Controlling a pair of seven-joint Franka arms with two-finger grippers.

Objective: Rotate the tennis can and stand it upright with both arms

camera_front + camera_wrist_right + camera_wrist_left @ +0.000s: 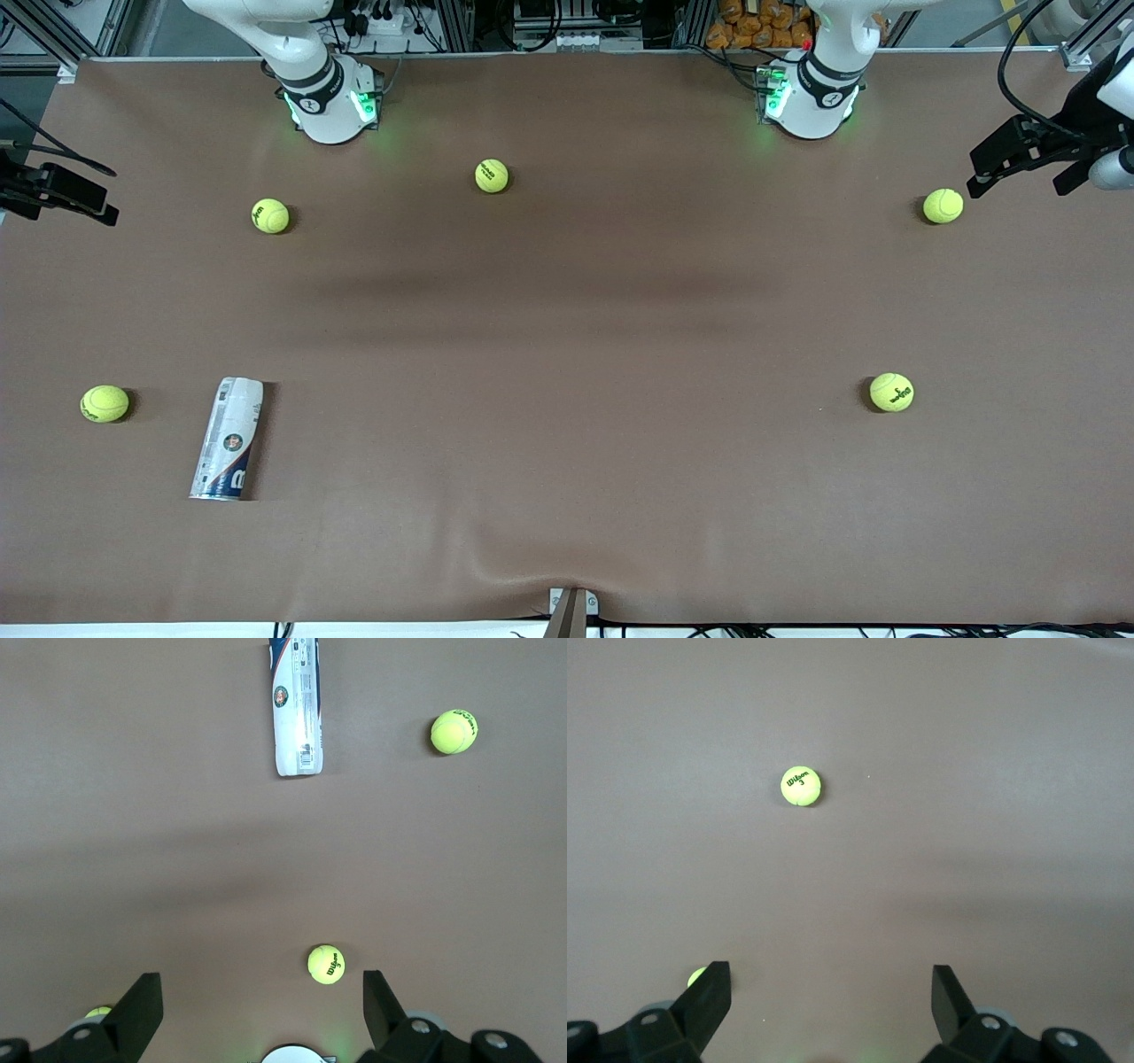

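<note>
Tennis can (228, 439): lies flat on the tabletop (567, 354), toward the right arm's end, near the front camera, a tennis ball (104, 403) beside it.
Left claw (824, 992): released, empty, waiting.
Right claw (257, 992): released, empty.
Risk: round can likely rolls off under uneven pushes; nearby ball could snag a finger.

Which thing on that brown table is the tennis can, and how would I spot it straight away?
Start at the brown table and look toward the right arm's end, in the part nearer the front camera. The tennis can lies on its side there, beside a tennis ball. It is the only long white and navy tube; everything else on the table is a round yellow-green ball.
</note>
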